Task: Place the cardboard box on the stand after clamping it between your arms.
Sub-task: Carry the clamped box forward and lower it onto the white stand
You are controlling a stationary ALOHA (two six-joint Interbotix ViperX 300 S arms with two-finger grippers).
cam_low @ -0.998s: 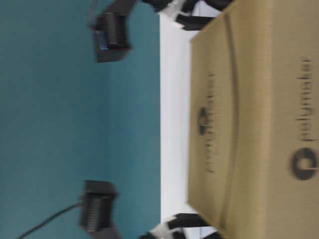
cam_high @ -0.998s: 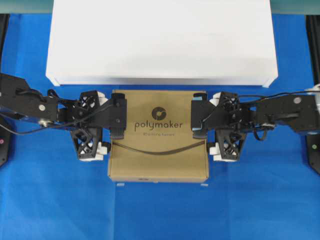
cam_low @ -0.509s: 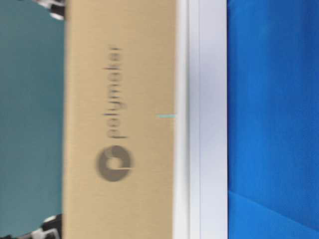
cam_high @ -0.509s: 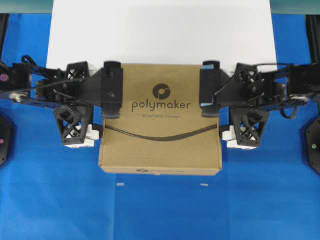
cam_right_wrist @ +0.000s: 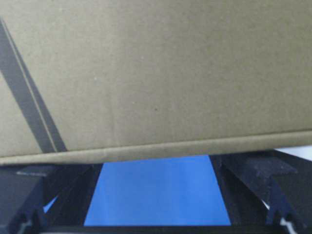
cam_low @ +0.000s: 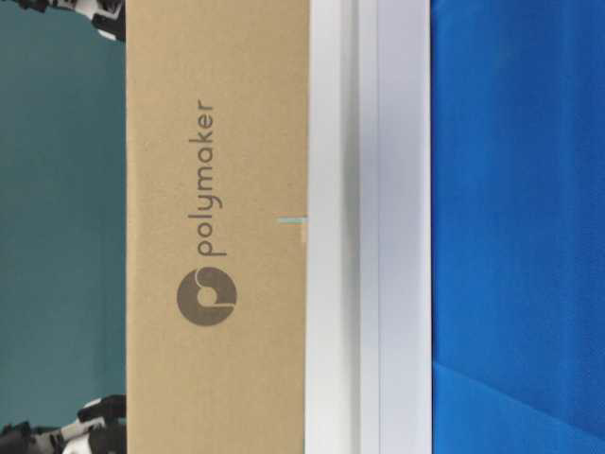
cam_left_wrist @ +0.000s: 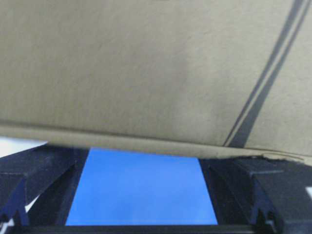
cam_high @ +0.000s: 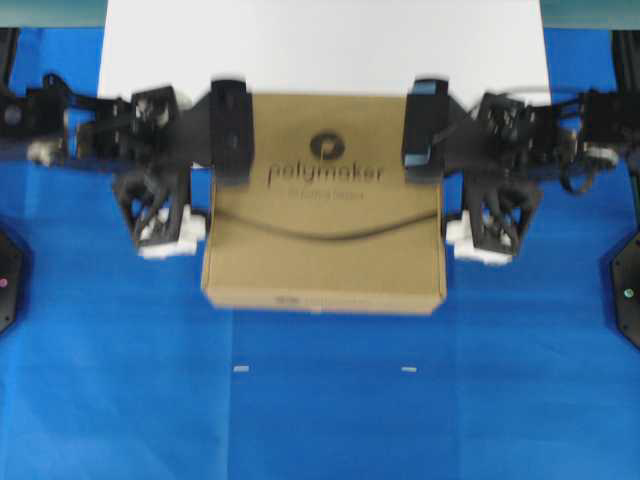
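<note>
- Overhead view: your cardboard box [cam_high: 325,215] hangs between the two arms, its far edge overlapping the front of the white stand [cam_high: 325,45], the rest over the blue tabletop [cam_high: 320,400].
- Your left claw [cam_high: 200,165] presses the box's left side and your right claw [cam_high: 455,165] the right side — both spread as wide as they go, one finger [cam_high: 230,130] of each lying over the lid.
- Wrist views: cardboard fills the space above each pair of black fingers [cam_left_wrist: 39,175] — blue cloth shows between them.
- Two small white marks [cam_high: 240,369] sit on the cloth nearer than the box.
</note>
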